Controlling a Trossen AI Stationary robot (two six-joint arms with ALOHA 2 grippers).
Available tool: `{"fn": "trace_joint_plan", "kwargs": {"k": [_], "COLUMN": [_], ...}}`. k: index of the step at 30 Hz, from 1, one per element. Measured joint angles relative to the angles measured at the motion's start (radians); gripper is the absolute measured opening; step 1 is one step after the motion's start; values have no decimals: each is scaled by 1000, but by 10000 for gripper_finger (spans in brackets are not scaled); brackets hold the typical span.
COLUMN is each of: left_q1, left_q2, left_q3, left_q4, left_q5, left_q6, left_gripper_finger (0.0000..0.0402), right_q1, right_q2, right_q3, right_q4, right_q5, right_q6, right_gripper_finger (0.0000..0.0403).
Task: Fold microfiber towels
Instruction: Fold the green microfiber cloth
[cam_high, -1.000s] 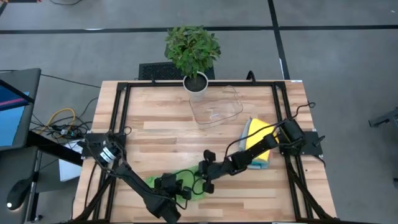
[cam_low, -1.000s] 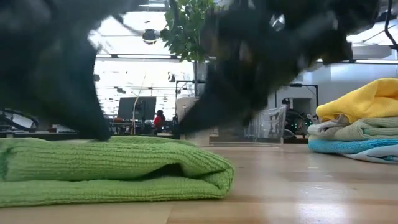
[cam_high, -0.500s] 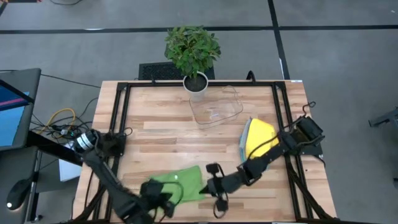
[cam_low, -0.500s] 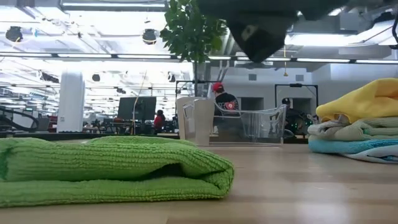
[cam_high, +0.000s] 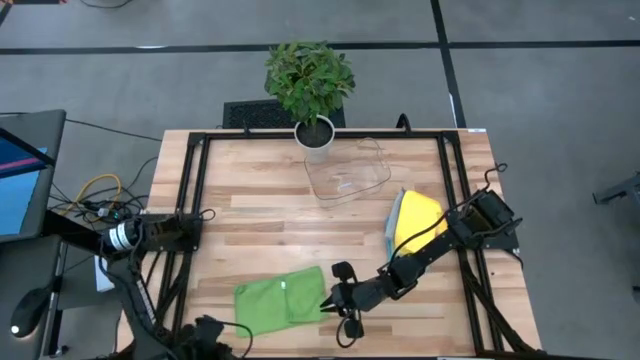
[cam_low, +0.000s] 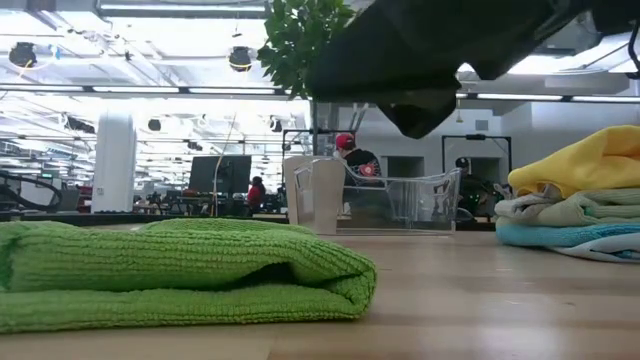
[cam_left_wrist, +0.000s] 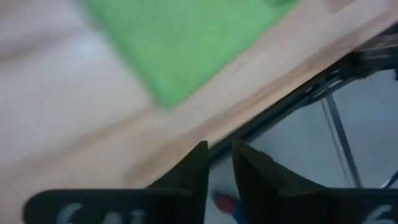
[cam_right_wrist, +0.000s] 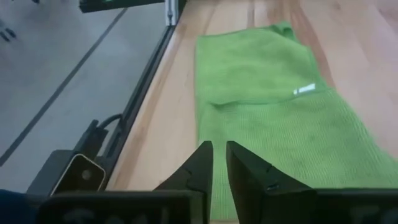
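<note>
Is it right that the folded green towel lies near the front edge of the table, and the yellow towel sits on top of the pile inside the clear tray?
Not quite. In the high view the yellow towel tops a pile beside the clear tray, on the bare table. The green towel is as you say.

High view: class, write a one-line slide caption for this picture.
Folded green towel lies near the table's front edge; right gripper sits at its side, beside the stacked towels.

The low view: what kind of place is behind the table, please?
Probably a large open lab or workshop: long ceiling lights, a dark computer monitor or two, and a seated person in a red cap beyond the clear plastic tray.
</note>
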Motion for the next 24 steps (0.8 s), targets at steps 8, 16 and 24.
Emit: {"fn": "trace_joint_plan", "kwargs": {"k": [8,16,24], "left_q1": [90,144,79], "left_q2": [31,140,147], "left_q3": [1,1,1], "left_q4": [23,50,-71], "left_q5": [-12,86,106], "left_q6": [494,679,578], "left_gripper_finger": [132,156,156], "right_q1": [0,-16,-38], "right_q2": [0,0,0], "right_q3": [0,0,0], "right_q4": [-2,-12,-12], "right_q5": [-25,-19,-15], "right_q6": [29,85,116], "right_gripper_finger": [72,72,72]}}
